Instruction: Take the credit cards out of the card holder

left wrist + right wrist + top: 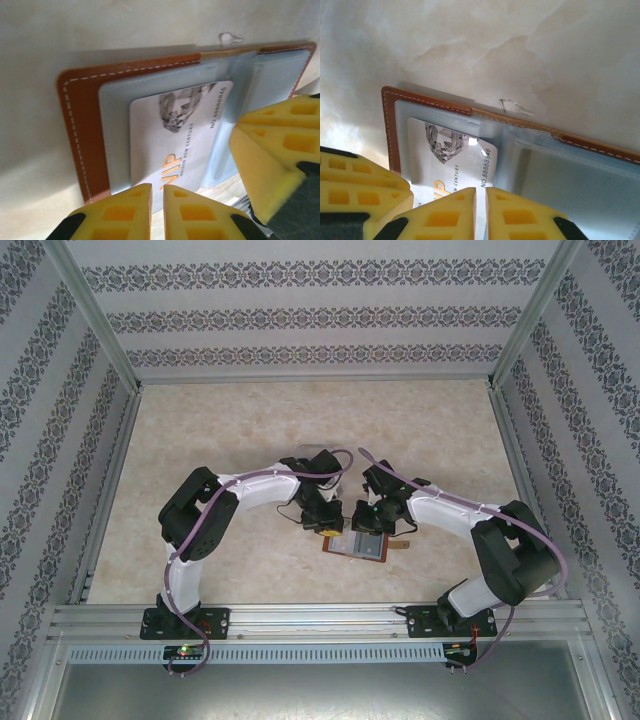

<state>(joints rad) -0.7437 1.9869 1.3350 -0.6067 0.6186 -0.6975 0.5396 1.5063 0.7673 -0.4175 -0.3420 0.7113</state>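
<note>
Top view first: the card holder (365,550) lies open and flat on the counter (250,430), near the front and about midway between the two bases. The left arm (250,490) and right arm (445,510) both curl inward, and their heads meet right over it. It's too small from up here to say anything about the fingers.

Left wrist view: much better look. You can see the holder's brown leather edge (80,110) with white stitching, with a grey-blue pocket (115,125) inside it. A pale credit card (185,130) with a diamond graphic and orange "VIP" lettering lies on that pocket. The left fingers (117,215) are closed down to a thin slit, but the card still lies flat beneath them, not pinched between them. The right fingers (270,145) come in from the right and sit over the middle of the holder, beside the card's end.

Right wrist view: same card (450,145), lying at the stitched-corner end of the holder (390,130). The right fingers (445,215) are nearly together too, with the slit right at the card's corner and the pocket edge. I can't tell if they're actually nipping anything. The left fingers (360,185) show bottom left.
</note>
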